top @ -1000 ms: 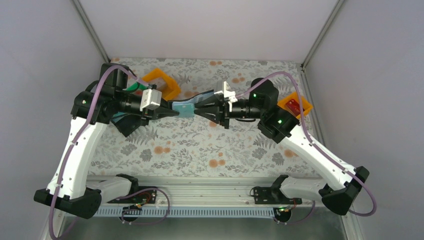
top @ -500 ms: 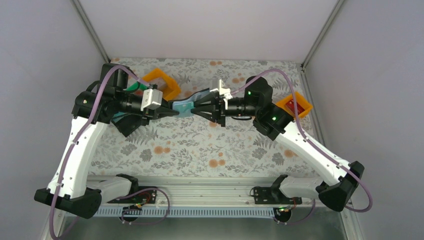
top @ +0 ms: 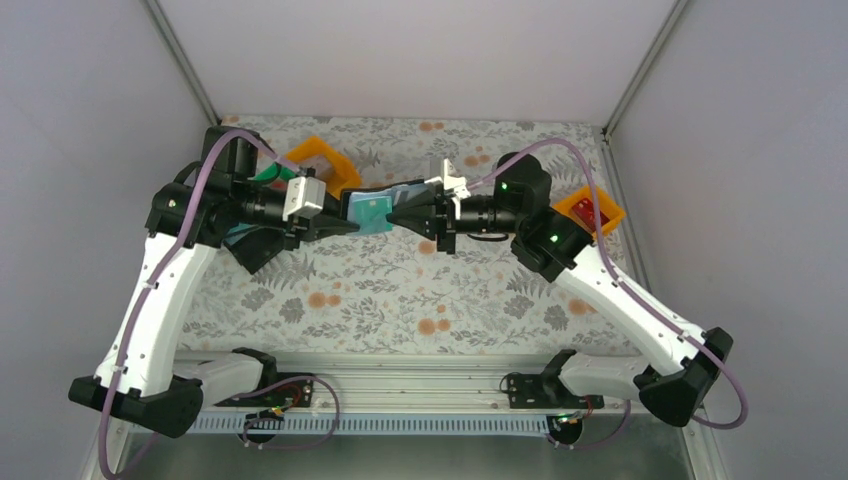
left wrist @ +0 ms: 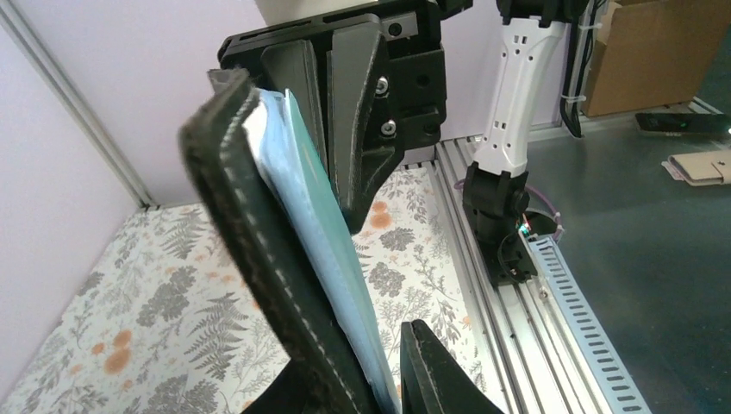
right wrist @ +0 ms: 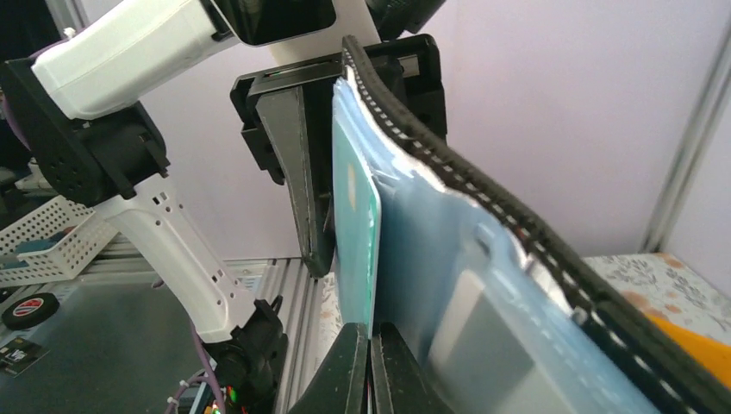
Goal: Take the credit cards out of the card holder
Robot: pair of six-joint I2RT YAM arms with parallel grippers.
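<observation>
Top external: arms [top: 160, 285] reach inward, left jaws close on card holder [left wrist: 263, 233], right jaws pinch teal card [right wrist: 353, 216].

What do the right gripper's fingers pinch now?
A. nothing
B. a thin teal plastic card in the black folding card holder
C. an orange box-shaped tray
B: the right wrist view shows the right gripper shut on the thin teal plastic card in the black folding card holder.

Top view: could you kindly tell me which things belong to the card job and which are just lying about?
Job: card holder, teal card, red card, left end effector, right end effector.
Lying about: back orange tray, right orange tray, green tray, black tray.
</observation>
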